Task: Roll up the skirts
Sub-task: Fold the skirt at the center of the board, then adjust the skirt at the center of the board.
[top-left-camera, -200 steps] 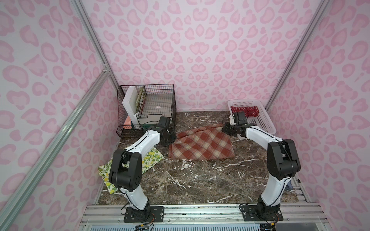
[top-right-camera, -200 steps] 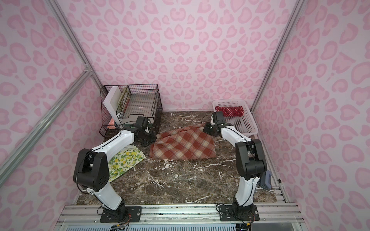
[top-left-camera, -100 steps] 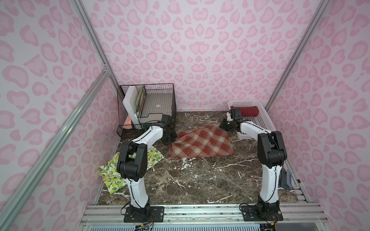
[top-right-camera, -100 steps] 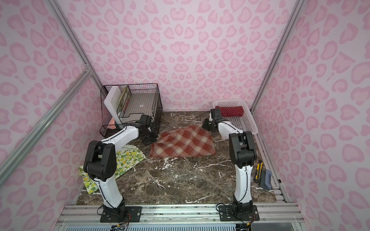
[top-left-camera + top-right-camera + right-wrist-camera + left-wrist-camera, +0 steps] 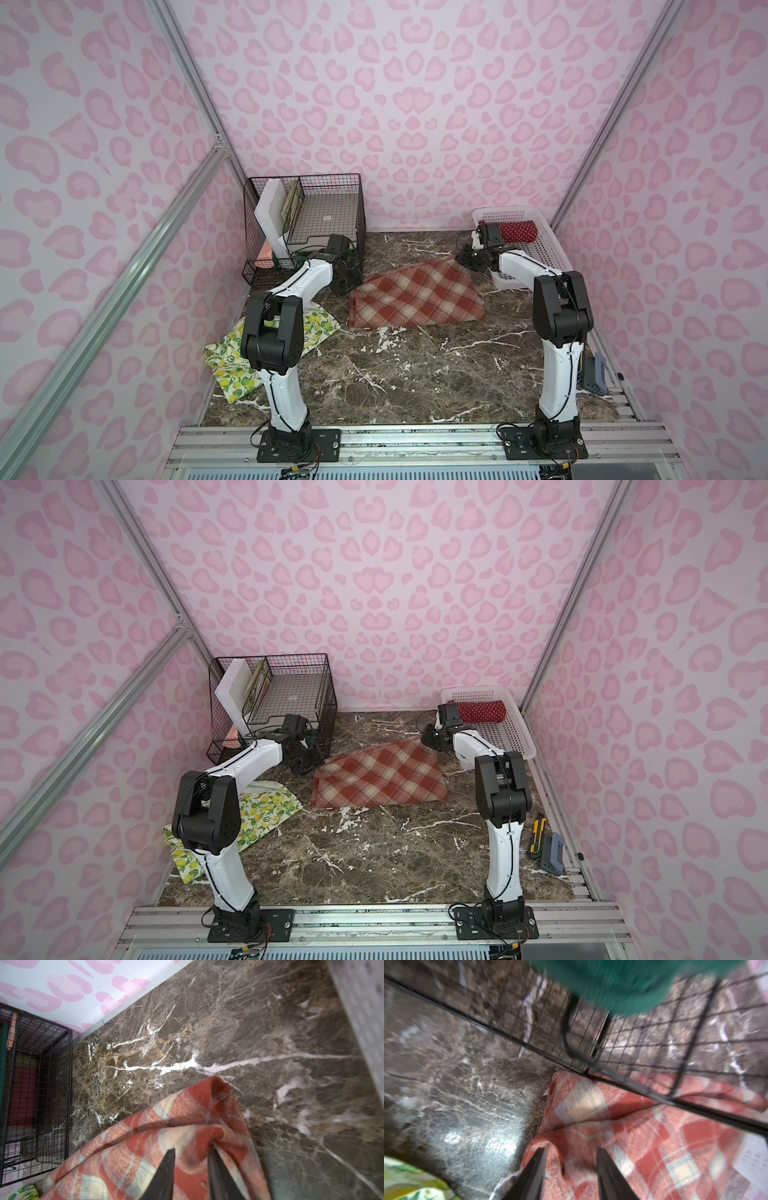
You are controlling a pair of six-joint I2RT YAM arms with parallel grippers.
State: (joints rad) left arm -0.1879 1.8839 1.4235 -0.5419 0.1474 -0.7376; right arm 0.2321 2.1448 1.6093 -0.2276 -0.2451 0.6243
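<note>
- In both top views the plaid skirt (image 5: 415,299) (image 5: 378,777) lies spread in the middle of the table (image 5: 415,374), its far edge rumpled.
- In a top view the left hand (image 5: 347,282) sits low at the skirt's far left corner, just beside the wire basket (image 5: 307,208). The right hand (image 5: 467,262) sits low at the far right corner, just beside the white basket (image 5: 548,253).
- In both top views the dotted skirt (image 5: 517,232) (image 5: 482,712) lies rolled inside the white basket. The lemon skirt (image 5: 316,328) (image 5: 266,812) lies flat at the table's left edge, partly under the left arm.
- The left wrist view is blurred. The left hand (image 5: 571,1149) is partway open over the plaid skirt (image 5: 654,1136), with a loose fold between the fingers and nothing gripped. The wire basket (image 5: 633,1043) crosses just past the skirt's edge.
- In the right wrist view the right hand (image 5: 191,1148) is partway open over a bunched corner of the plaid skirt (image 5: 145,1147). The cloth touches one finger, the other stands clear, and bare table (image 5: 249,1032) lies past the corner.
</note>
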